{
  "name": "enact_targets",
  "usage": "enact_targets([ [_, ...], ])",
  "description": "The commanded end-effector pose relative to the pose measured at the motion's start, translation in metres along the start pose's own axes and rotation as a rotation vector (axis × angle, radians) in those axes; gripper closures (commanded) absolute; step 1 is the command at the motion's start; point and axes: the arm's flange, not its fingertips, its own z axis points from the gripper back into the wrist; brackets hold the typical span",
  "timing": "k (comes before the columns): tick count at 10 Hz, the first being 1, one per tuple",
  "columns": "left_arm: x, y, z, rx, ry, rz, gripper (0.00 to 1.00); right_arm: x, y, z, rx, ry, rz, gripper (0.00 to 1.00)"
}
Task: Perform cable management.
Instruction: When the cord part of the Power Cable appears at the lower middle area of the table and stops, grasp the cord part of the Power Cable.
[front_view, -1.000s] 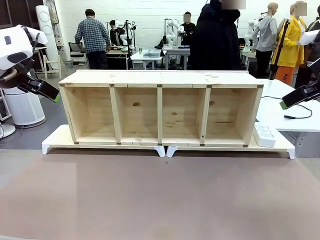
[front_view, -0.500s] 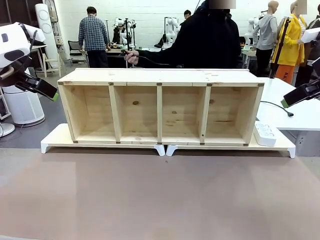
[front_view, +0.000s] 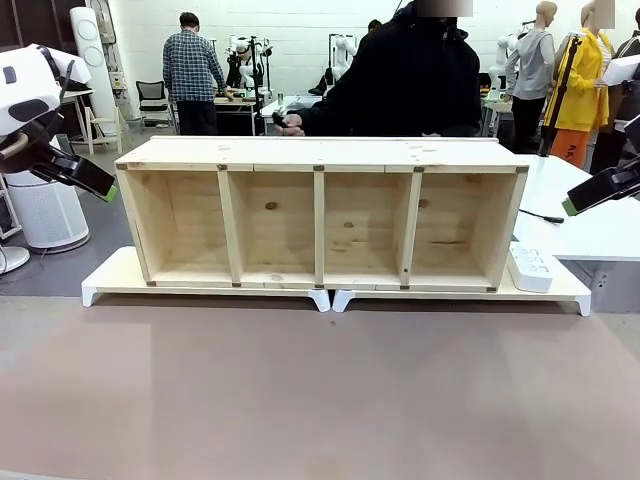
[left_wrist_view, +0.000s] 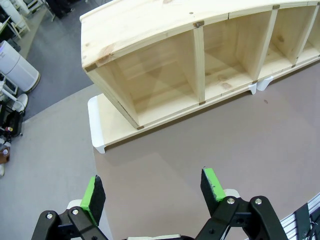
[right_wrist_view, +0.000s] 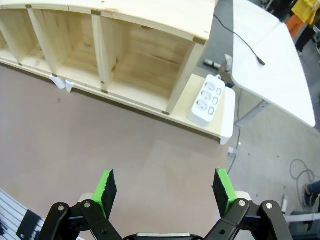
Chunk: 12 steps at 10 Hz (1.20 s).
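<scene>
Both grippers hang empty above the brown table (front_view: 320, 400). The left gripper (left_wrist_view: 152, 186) has its green pads spread wide and looks down at the left end of the shelf (left_wrist_view: 150, 45). The right gripper (right_wrist_view: 165, 187) is spread just as wide, over the shelf's right end and the power strip (right_wrist_view: 207, 97), which lies on the base (right_wrist_view: 220, 125) just beside the shelf. The cable (right_wrist_view: 248, 50) runs across the white side table (right_wrist_view: 280, 75) right of the shelf, one end lying free on its top. Behind the shelf a person's hand (front_view: 292, 124) grips something dark, perhaps the cable's plug; it is too small to tell.
</scene>
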Motion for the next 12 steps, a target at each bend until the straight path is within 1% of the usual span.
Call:
enact_targets([
  [1,0.0021,0.0003,-0.0025,0.003,-0.01,0.0,0.0,0.0003,-0.0005,-0.0027,0.0,0.003,-0.001,0.0],
  [12,0.0021,0.0003,-0.0025,0.003,-0.01,0.0,0.0,0.0003,-0.0005,-0.0027,0.0,0.003,-0.001,0.0],
])
